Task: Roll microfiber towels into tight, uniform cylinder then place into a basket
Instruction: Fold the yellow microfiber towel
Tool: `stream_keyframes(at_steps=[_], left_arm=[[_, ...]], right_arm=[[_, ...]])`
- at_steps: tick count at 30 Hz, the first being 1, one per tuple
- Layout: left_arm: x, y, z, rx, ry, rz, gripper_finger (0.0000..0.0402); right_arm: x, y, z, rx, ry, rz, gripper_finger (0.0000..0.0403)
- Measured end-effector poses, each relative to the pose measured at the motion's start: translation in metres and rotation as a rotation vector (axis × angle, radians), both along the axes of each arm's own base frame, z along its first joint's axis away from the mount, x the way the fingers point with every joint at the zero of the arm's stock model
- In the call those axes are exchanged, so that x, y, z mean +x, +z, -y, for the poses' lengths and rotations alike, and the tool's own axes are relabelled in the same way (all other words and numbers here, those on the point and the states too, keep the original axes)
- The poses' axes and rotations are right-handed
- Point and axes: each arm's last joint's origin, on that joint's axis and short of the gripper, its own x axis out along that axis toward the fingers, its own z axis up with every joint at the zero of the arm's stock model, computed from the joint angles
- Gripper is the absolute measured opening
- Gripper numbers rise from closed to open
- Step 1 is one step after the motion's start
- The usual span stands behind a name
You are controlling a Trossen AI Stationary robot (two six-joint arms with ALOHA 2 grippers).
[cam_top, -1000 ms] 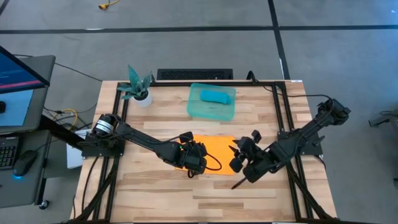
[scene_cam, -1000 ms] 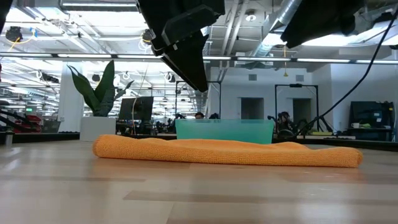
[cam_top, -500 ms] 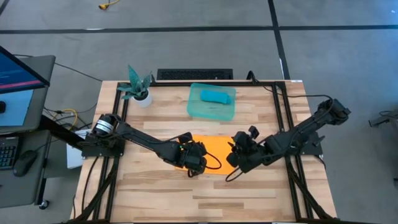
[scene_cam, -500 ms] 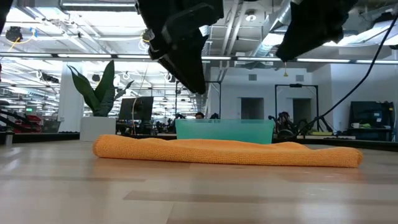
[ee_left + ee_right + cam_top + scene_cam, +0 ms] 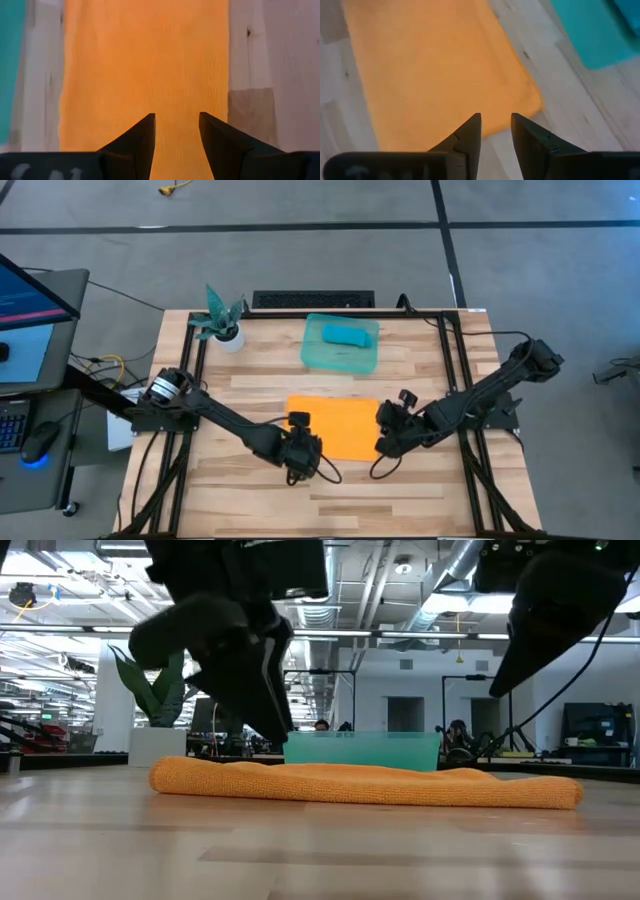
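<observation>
The orange towel (image 5: 340,425) lies spread flat on the wooden table; in the low view (image 5: 360,785) it shows as a low, flat strip. The turquoise towel (image 5: 348,333) lies rolled in the teal-green basket (image 5: 312,358) at the table's far side. My left gripper (image 5: 300,455) is open just above the towel's near left part, with the cloth showing between its fingers (image 5: 176,122). My right gripper (image 5: 386,442) is open above the towel's right edge, nearer its far corner. Neither gripper touches the cloth.
A small white pot with a teal plant (image 5: 228,330) stands at the far left corner. A black bar (image 5: 312,299) lies along the far edge behind the basket. Bare wood lies between the towel and the near edge (image 5: 330,500).
My left gripper has drawn back from over the towel's middle toward the table's near edge and has come down low over the towel's near left part. My right gripper has lowered over the towel's right edge, nearer its far corner. The towel has stayed flat.
</observation>
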Motion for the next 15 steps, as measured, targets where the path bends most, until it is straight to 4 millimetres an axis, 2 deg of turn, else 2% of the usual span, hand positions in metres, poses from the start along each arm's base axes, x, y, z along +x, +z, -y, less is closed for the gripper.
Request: stream_keyframes(at_steps=[5, 15], left_arm=[[0.002, -0.012, -0.013, 0.004, 0.002, 0.014, 0.0146], [0.012, -0.012, -0.030, -0.141, 0.091, 0.038, 0.0146]], right_arm=[[0.004, -0.004, -0.002, -0.014, 0.096, 0.021, 0.0127], [0.007, -0.004, -0.004, -0.014, 0.128, 0.055, 0.0128]])
